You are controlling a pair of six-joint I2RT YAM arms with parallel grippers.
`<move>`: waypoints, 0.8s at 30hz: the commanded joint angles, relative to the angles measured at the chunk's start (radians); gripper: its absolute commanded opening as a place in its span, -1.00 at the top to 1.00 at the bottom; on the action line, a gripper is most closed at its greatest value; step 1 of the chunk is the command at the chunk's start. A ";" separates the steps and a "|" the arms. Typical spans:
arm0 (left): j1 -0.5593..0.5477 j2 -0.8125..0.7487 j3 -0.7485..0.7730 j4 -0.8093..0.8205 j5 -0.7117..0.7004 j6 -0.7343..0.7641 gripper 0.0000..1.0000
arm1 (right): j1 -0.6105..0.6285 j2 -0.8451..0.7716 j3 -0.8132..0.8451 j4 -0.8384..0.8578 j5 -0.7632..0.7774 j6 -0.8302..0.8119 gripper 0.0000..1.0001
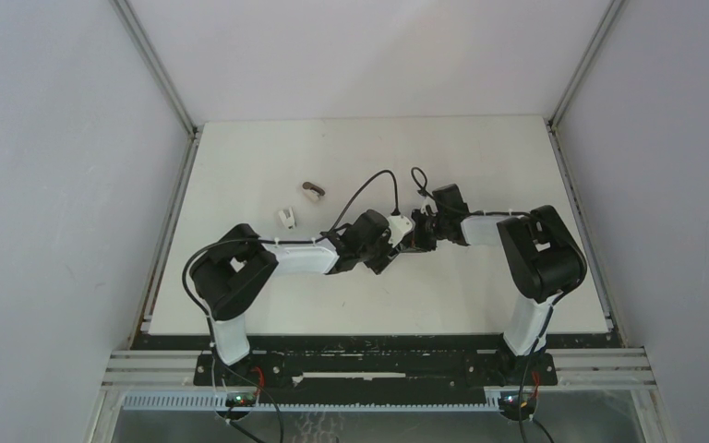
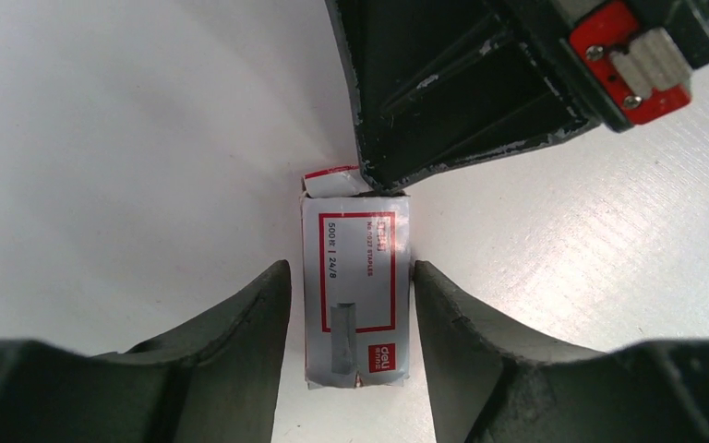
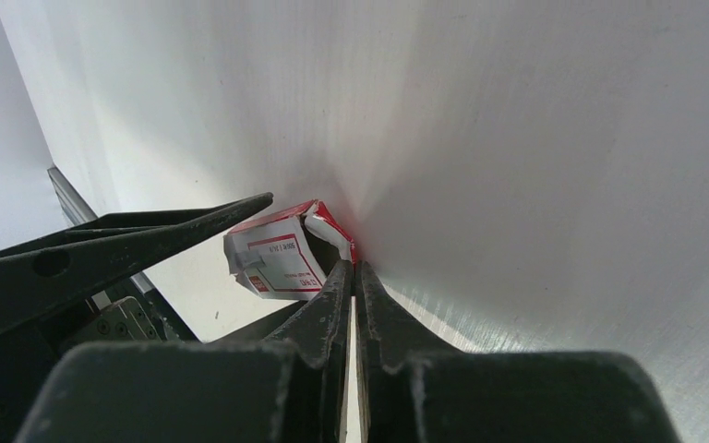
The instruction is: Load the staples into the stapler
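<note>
The staples box, white label with red edging, lies on the table between my left gripper's fingers. The right finger touches its side and a thin gap shows at the left finger. The box's far end flap is open. My right gripper is shut, its tips pinched at that red and white flap. It reaches in from above in the left wrist view. In the top view both grippers meet mid-table and hide the box. I cannot pick out a stapler for certain.
A small white item and a dark brown item lie on the white table behind the left arm. Cables loop above both wrists. Metal rails edge the table on both sides.
</note>
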 commanded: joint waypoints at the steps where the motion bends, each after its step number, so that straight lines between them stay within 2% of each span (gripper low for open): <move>1: -0.003 0.004 -0.014 -0.009 -0.012 0.022 -0.12 | -0.010 -0.041 0.000 0.034 0.024 -0.005 1.00; 24: -0.004 -0.019 -0.035 -0.009 -0.007 0.045 0.06 | -0.035 -0.064 -0.021 0.043 0.055 -0.005 1.00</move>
